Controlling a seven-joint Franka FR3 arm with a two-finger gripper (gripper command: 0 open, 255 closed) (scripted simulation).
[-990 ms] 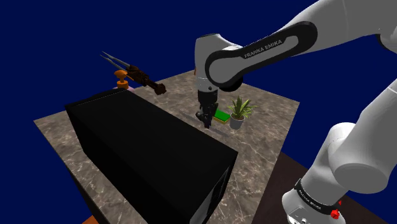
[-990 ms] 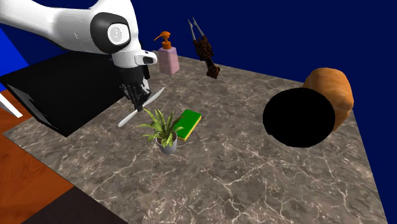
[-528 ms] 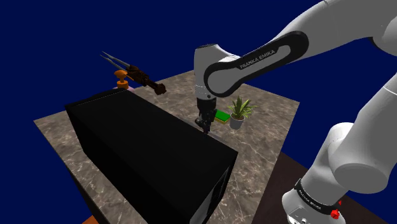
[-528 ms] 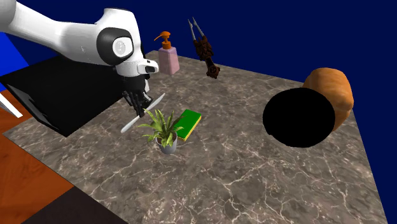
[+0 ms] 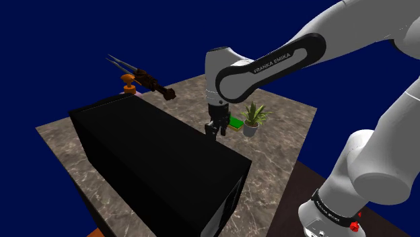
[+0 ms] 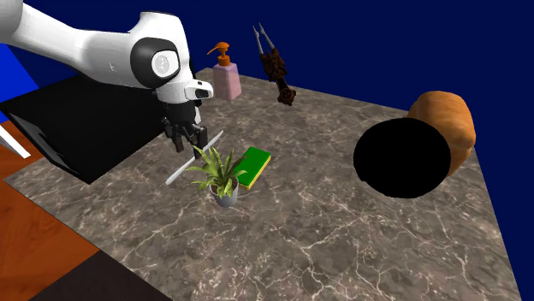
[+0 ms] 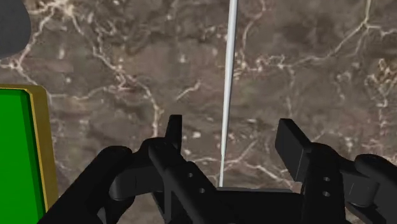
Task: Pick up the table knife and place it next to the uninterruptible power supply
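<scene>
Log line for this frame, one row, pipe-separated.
gripper open | table knife between fingers, untouched | location: between black power supply and potted plant

A white arm (image 5: 283, 57) marked FRANKA EMIKA rises from its stand (image 5: 324, 217) at the lower right and reaches up and to the left across a brown marbled tabletop (image 5: 276, 145). Its black end effector (image 5: 214, 132) points straight down, fingers a little apart, just behind the far top edge of a large black box (image 5: 155, 161) that covers the near half of the tabletop. Just to the right of the end effector lies a flat green pad (image 5: 235, 122), and beside that stands a small potted plant (image 5: 252, 117) in a grey pot. At the far corner, an orange pump top (image 5: 128, 81) shows above the box, with a dark brown pronged tool (image 5: 149, 82) next to it. The background is plain deep blue.
</scene>
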